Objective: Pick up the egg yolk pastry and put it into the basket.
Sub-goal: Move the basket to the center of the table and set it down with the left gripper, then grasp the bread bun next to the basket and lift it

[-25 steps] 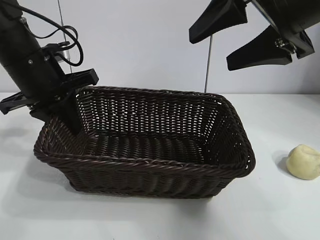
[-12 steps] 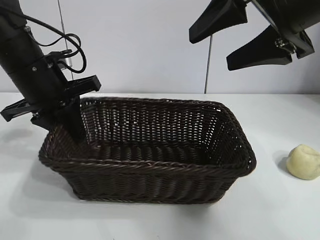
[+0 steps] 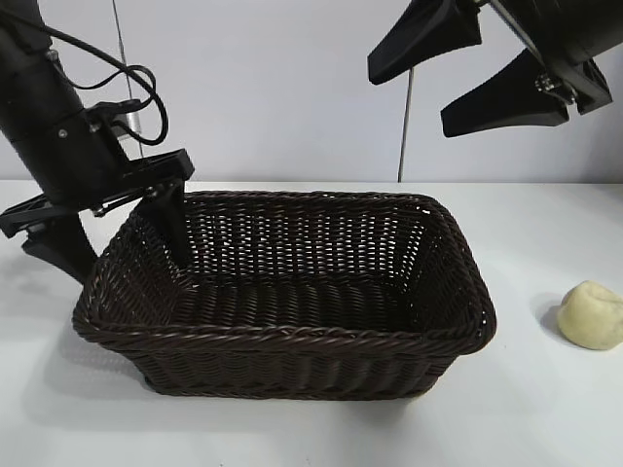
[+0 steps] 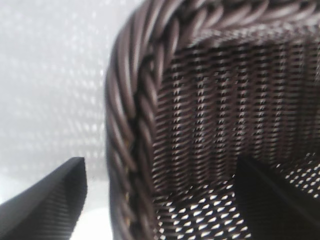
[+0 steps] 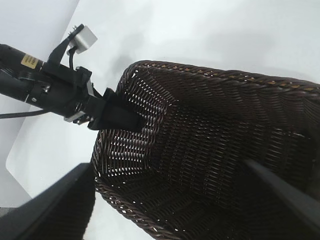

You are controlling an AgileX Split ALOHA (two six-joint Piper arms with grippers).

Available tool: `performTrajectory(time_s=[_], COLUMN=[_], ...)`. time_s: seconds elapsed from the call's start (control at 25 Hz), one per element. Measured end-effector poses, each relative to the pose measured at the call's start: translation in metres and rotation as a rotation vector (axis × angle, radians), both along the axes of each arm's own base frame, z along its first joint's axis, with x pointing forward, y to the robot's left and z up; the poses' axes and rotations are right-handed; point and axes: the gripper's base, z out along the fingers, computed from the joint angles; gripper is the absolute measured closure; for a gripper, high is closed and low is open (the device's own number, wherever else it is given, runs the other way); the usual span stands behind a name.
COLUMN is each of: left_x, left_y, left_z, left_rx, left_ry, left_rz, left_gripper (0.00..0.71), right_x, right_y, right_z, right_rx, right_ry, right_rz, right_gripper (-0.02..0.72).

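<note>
The egg yolk pastry (image 3: 591, 314) is sitting lower right, apart from the basket (image 3: 292, 336). Left gripper (image 3: 115, 240) is straddling its left rim, spread; right gripper (image 3: 472, 70) is hanging spread upper right, and should be dropping straight over the pastry.

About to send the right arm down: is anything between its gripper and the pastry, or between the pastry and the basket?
Nothing visible. The right gripper hangs open, high above the basket; the egg yolk pastry sits alone on the table to the basket's right. The left gripper straddles the far left wall.
</note>
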Motion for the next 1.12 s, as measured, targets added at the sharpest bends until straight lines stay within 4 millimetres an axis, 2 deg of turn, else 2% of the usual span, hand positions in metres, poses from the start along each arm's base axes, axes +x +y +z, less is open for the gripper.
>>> performTrajectory(time_s=[0.32, 0.48, 0.88, 1.12], left_x=[-0.012, -0.018, -0.014, -0.007], left_y=[0.005, 0.010, 0.042, 0.087], left_z=[0.055, 0.074, 0.075, 0.075], left_rx=[-0.024, 0.001, 0.328, 0.359], left_ry=[-0.143, -0.207, -0.243, -0.202], left_rz=[-0.013, -0.034, -0.080, 0.080], left_gripper=[0.106, 0.106, 0.105, 0.105], right_x=[0.000, 0.000, 0.000, 0.000], right_y=[0.000, 0.000, 0.000, 0.000], right_z=[0.000, 0.000, 0.000, 0.000], right_rx=[-0.002, -0.002, -0.002, -0.002], right_ry=[-0.001, -0.001, -0.001, -0.001], right_rz=[0.000, 0.000, 0.000, 0.000], right_gripper=[0.133, 0.133, 0.133, 0.133])
